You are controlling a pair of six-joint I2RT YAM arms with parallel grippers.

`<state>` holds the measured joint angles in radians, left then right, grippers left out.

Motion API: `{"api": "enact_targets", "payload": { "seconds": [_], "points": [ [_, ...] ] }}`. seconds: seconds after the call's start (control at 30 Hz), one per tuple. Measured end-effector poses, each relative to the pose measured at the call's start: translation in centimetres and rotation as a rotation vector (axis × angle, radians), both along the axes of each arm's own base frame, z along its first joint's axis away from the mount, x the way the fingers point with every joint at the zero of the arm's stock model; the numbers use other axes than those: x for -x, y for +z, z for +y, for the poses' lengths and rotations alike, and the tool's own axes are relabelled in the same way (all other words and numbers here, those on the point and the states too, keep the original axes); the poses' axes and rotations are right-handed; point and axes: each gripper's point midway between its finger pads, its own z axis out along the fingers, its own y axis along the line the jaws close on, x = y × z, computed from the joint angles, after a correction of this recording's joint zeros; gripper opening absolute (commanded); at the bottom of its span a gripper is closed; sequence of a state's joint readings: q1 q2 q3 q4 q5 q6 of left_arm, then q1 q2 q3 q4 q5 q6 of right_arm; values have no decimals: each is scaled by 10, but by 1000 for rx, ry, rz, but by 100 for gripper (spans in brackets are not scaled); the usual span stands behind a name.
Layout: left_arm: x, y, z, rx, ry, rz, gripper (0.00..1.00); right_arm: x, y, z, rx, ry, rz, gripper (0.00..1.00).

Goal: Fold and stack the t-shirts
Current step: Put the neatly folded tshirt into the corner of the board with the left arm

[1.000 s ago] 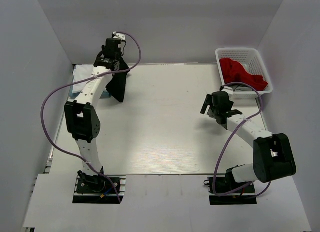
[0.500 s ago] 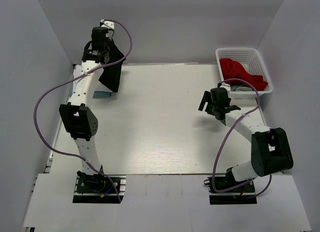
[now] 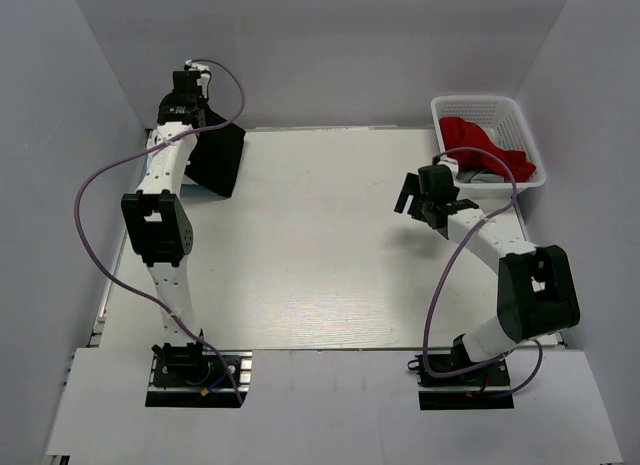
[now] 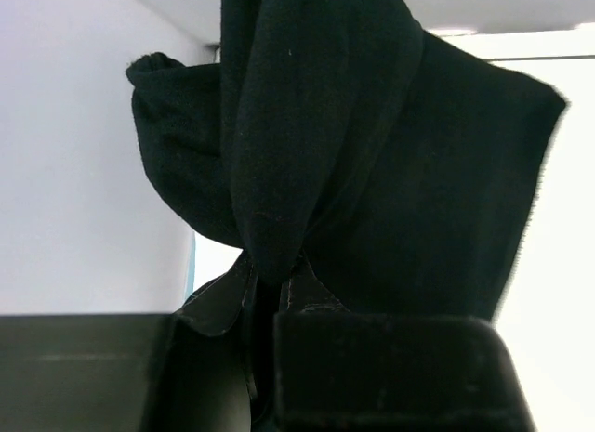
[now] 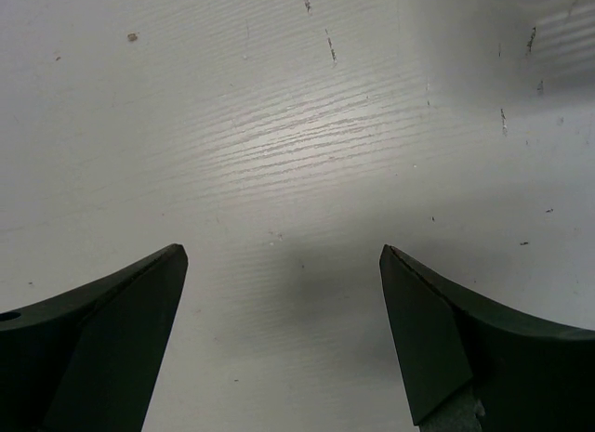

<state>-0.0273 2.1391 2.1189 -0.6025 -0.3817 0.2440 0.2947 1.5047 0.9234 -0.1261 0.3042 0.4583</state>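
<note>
My left gripper (image 3: 190, 97) is at the far left corner of the table (image 3: 320, 265), raised above the surface and close to the back wall. Its jaws stand narrow and they pinch a fold of the black t-shirt (image 3: 220, 157). In the view of the left wrist, the cloth is bunched into a thick roll that goes down between my fingers (image 4: 223, 307). The rest of the black t-shirt (image 4: 400, 172) hangs from there as one wide dark sheet. From above, the shirt hangs beside the upper part of my left arm, and its low edge is at the table near the far left corner. I cannot tell if it touches the table.

The middle of the table is plain white wood.

My right gripper (image 3: 412, 197) hovers over the right part of the table, near the white mesh basket (image 3: 492, 107) but apart from it. Its jaws stand wide and there is nothing between them. The right wrist view shows only the bare table (image 5: 279, 125) between the two dark fingers (image 5: 102, 339). The basket stands at the far right corner, and a crumpled red cloth (image 3: 482, 145) lies inside it.
</note>
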Motion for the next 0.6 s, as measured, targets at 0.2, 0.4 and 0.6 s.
{"api": "enact_targets", "payload": {
  "seconds": [0.2, 0.4, 0.6],
  "points": [
    [-9, -15, 35, -25, 80, -10, 0, -10, -2, 4, 0, 3, 12, 90],
    [-22, -35, 66, -50, 143, -26, 4, -14, -6, 7, -4, 10, 29, 90],
    [-32, -68, 102, -122, 237, -10, 100, -19, -11, 9, 4, 11, 58, 90]
  ]
}}
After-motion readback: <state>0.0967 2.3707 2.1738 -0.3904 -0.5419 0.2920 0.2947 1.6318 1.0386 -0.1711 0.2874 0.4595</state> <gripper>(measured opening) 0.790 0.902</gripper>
